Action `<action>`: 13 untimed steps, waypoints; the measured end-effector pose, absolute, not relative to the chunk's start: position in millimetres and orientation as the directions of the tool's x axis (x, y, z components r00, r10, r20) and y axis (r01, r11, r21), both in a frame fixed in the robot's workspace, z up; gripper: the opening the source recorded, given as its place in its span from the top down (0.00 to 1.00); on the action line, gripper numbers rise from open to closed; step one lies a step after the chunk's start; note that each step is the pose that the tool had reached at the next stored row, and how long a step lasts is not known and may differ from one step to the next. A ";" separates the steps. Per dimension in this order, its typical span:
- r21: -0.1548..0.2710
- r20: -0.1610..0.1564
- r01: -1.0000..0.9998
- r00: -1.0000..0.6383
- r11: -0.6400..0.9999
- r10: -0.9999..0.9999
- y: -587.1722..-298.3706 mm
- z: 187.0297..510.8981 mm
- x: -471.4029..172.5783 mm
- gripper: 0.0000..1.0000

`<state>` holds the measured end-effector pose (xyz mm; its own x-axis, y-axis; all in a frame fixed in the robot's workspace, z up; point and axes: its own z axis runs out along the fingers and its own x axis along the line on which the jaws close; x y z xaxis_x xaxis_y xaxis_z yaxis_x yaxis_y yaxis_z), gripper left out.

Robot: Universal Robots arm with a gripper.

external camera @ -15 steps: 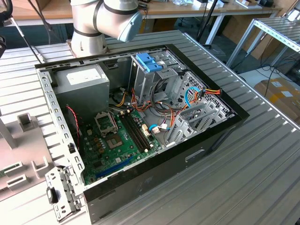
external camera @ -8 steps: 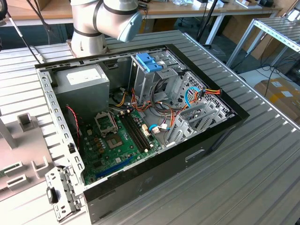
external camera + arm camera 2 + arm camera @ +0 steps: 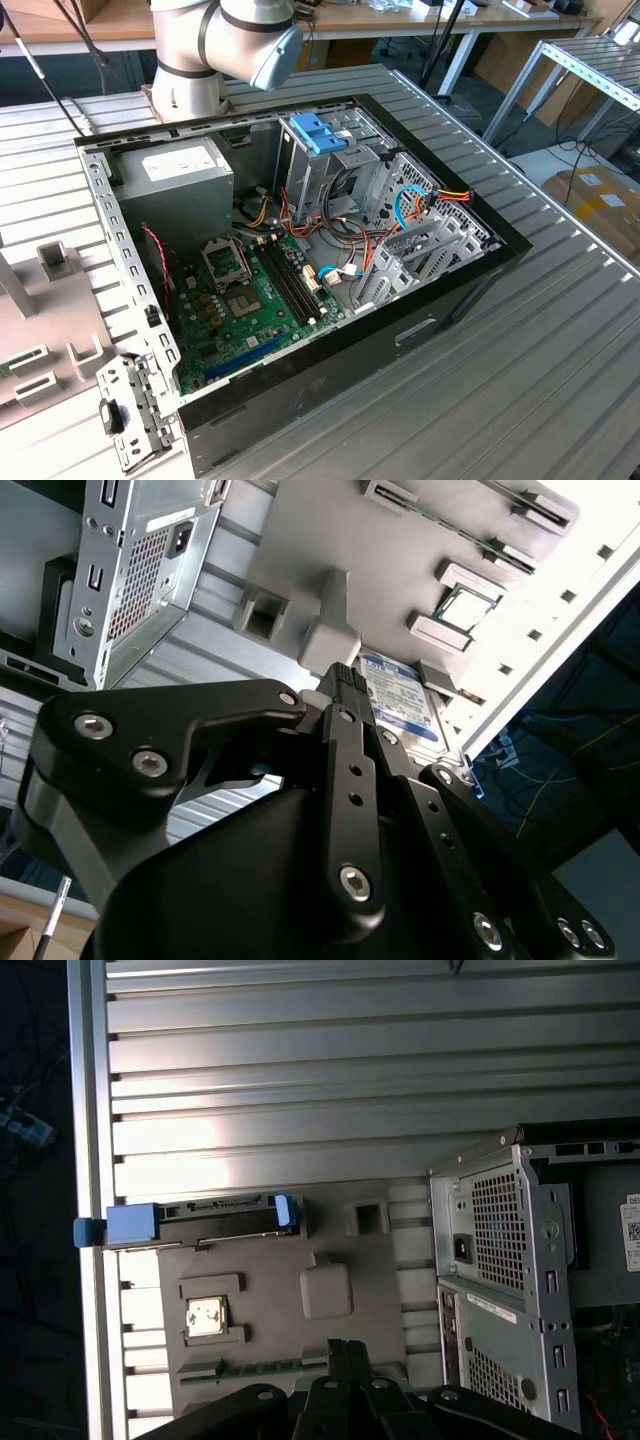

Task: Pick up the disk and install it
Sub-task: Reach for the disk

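The disk [image 3: 190,1222] stands on edge in a slot of a grey fixture plate [image 3: 330,1250], with bright blue rails and a blue tab at one end. Its labelled face [image 3: 405,695] shows just beyond the fingertips in the second wrist view. My gripper [image 3: 346,1343] hangs above the plate, away from the disk, near a raised grey block [image 3: 326,1290]. The black fingers [image 3: 345,710] are pressed together, shut with nothing between them. The open computer case [image 3: 300,250] lies on the table.
The case's rear panel [image 3: 510,1280] sits beside the fixture plate. Inside are a motherboard [image 3: 250,300], a power supply [image 3: 180,175], and a drive cage with a pale-blue latch [image 3: 318,132]. The ribbed table's edge [image 3: 85,1210] runs close to the disk's tab. A loose bracket [image 3: 130,410] lies by the case.
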<state>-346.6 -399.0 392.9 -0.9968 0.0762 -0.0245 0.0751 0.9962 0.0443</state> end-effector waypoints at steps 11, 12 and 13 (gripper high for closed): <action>0.044 -0.024 0.075 -0.997 0.996 0.076 -398.9 392.8 -354.3 0.89; 0.044 -0.024 0.075 -0.997 0.996 0.076 -399.0 392.8 -355.3 0.89; 0.044 -0.024 0.075 -0.997 0.996 0.076 -399.0 392.8 -356.3 0.89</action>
